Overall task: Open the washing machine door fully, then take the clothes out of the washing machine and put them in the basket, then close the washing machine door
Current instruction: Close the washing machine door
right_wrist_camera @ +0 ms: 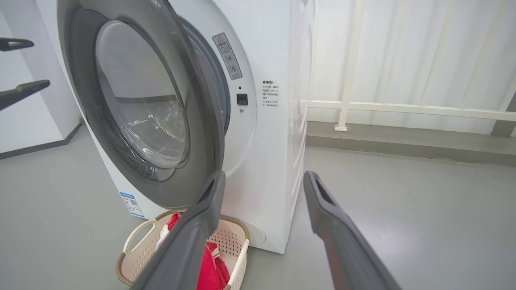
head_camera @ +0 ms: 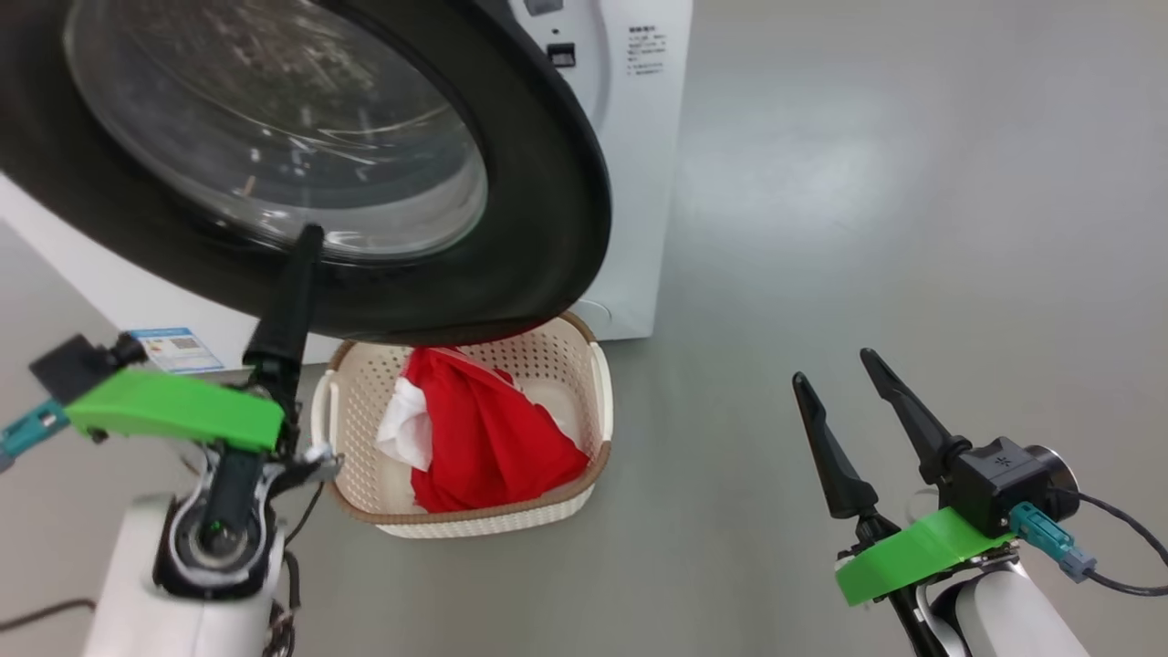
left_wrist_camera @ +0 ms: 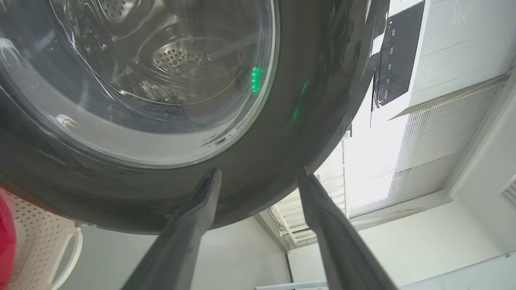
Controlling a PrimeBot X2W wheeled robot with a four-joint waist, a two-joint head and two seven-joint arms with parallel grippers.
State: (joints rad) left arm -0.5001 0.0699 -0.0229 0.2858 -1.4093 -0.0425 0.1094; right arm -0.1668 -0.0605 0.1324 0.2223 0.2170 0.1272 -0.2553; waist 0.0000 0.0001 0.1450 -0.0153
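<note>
Below the half-open washing machine door [head_camera: 547, 182], the left tool [left_wrist_camera: 260, 173] gapes empty near its rim; the right tool [head_camera: 832, 367], equally wide and empty, hangs apart. The basket [head_camera: 474, 522] beneath holds red clothes [head_camera: 484, 438]. A glancing push may slip off the rim, leaving the door unlatched.

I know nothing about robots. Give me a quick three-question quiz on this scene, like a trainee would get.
1. True or false: a red garment lies in the basket.
2. The washing machine door is: A) latched shut, B) ajar, C) taken off its hinges.
3. Which has its fingers up by the door's black rim: the left gripper or the right gripper?
Key: 1 true; 2 B; 3 left gripper.
</note>
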